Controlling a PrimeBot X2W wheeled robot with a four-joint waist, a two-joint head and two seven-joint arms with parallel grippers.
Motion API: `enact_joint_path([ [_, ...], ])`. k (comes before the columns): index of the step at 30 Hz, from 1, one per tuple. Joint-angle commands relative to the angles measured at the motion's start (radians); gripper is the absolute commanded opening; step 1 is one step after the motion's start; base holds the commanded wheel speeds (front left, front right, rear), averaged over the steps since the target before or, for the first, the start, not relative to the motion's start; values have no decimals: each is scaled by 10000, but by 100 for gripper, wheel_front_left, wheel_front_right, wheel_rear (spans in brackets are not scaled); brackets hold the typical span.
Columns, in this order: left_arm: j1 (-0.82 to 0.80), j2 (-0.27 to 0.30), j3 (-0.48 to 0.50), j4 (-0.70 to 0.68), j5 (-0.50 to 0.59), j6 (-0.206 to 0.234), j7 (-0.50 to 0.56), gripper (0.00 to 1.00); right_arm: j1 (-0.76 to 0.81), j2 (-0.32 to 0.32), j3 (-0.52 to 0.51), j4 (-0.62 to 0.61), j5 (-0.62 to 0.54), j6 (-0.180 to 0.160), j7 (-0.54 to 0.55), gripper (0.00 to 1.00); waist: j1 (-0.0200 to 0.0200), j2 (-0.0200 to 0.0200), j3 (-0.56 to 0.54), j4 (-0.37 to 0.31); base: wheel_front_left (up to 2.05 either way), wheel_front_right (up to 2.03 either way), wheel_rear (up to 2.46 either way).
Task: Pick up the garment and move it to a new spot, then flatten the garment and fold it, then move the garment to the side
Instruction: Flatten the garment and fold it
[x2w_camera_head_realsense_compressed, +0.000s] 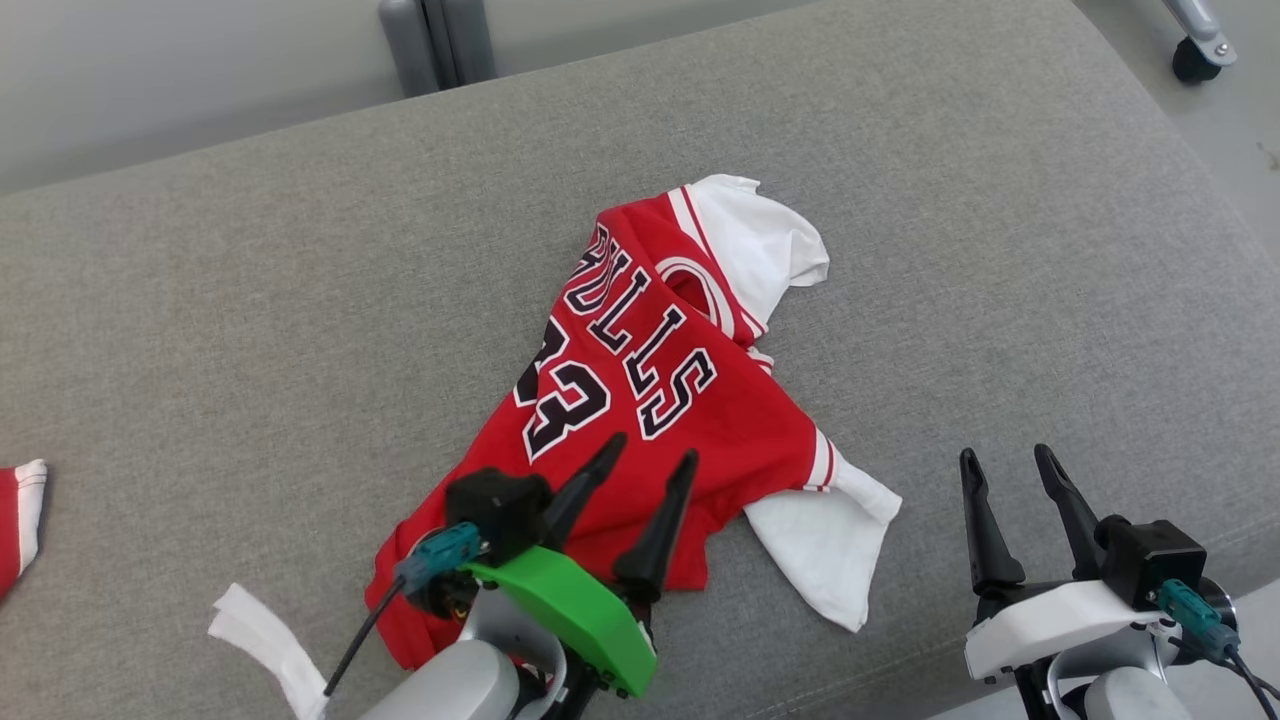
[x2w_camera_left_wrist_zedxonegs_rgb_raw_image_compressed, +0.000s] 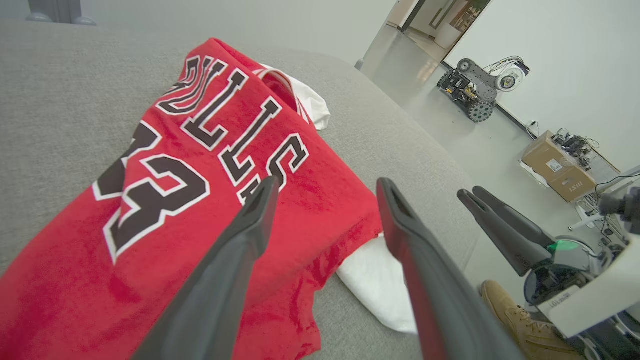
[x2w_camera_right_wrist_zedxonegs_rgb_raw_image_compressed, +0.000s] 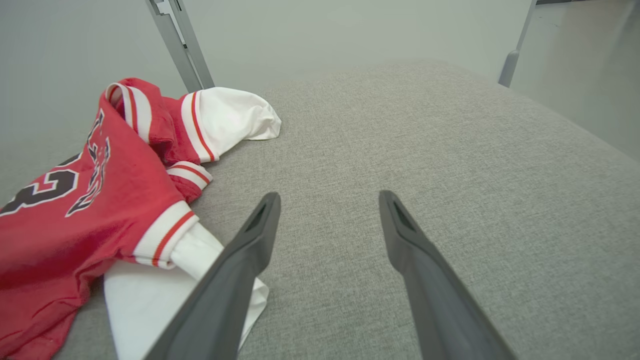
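Holds left hand (x2w_camera_head_realsense_compressed: 652, 450) wide open above crumpled red-and-white basketball jersey (x2w_camera_head_realsense_compressed: 680, 420), centre frame on grey fabric tabletop (x2w_camera_head_realsense_compressed: 300, 300), likely poised for pickup; parks right hand (x2w_camera_head_realsense_compressed: 1005, 453), equally wide, lower right, off the cloth.

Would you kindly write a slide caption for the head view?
Crumpled red-and-white basketball jersey on grey fabric surface; left gripper over its lower part, right gripper beside it, both jaws open.
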Motion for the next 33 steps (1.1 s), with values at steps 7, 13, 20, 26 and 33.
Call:
enact_joint_path([
  [7,881,639,744,-69,641,522,-1407,100,397,-15,-166,-143,-217,-15,2,100,0,0,-409,397,0,0,0],
  [13,776,718,202,286,1096,219,-1317,100,301,-12,-91,-53,-329,-15,2,100,0,0,-523,422,0,0,0],
  [20,-423,118,-830,678,1731,-652,-702,100,164,-12,81,-40,-258,-15,2,100,0,0,-341,215,0,0,0],
  [26,-2203,-784,-1578,1663,2337,-1244,361,100,-262,-12,397,-16,58,-15,2,100,0,0,137,-510,0,0,0],
  [33,-3823,-1392,-2604,2856,2851,-2141,1886,100,-413,-8,595,65,572,-15,2,100,0,0,637,-1517,0,0,0],
])
